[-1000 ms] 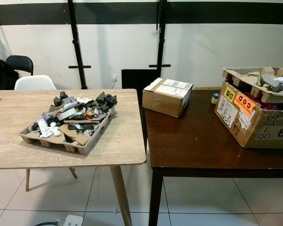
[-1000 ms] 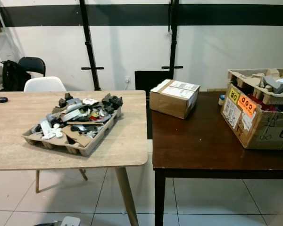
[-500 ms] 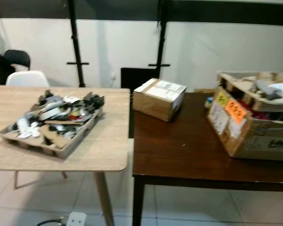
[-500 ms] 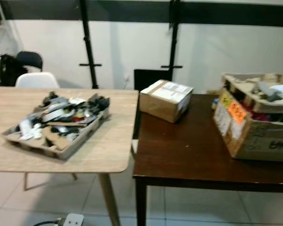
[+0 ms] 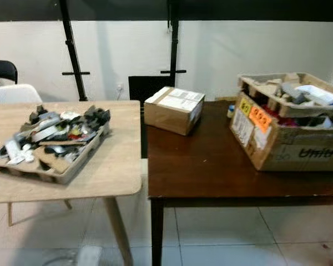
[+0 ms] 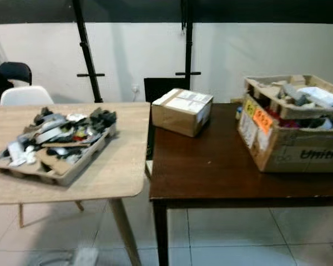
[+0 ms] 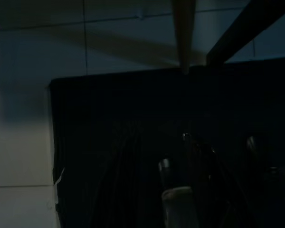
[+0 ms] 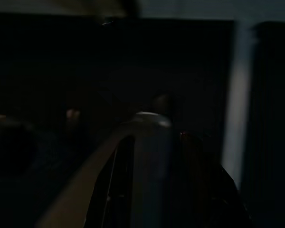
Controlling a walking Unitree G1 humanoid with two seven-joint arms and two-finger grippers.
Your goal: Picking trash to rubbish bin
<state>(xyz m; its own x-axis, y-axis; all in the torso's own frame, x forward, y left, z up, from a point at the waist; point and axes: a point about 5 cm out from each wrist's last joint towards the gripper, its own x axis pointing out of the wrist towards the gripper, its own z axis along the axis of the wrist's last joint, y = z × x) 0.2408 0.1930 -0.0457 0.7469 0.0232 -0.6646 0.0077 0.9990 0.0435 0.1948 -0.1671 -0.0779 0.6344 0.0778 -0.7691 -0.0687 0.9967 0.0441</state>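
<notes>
A cardboard pulp tray (image 5: pixel 60 172) heaped with mixed scraps (image 5: pixel 61 132), grey, black, white and red, lies on the light wooden table (image 5: pixel 119 172) at the left. On the dark brown table (image 5: pixel 211 166) at the right stands a large open carton (image 5: pixel 291 147) with orange stickers, topped by a pulp insert holding more scraps (image 5: pixel 299 94). A small sealed cardboard box (image 5: pixel 173 109) sits at that table's far left corner. Both arms hang idle. The left wrist view is very dark, with a black mass (image 7: pixel 147 152) over floor tiles. The right wrist view is nearly black around a pale rounded shape (image 8: pixel 152 142).
White tiled floor (image 5: pixel 227 238) lies before and under the tables. A white chair (image 5: pixel 14 93) and a black chair (image 5: pixel 1 69) stand behind the wooden table. Two black poles (image 5: pixel 71 50) run up the white wall. A small bottle (image 5: pixel 231 110) stands beside the carton.
The whole picture has slid left and turned blurrier, so the camera has turned right. The tray, boxes and tables keep their places relative to each other.
</notes>
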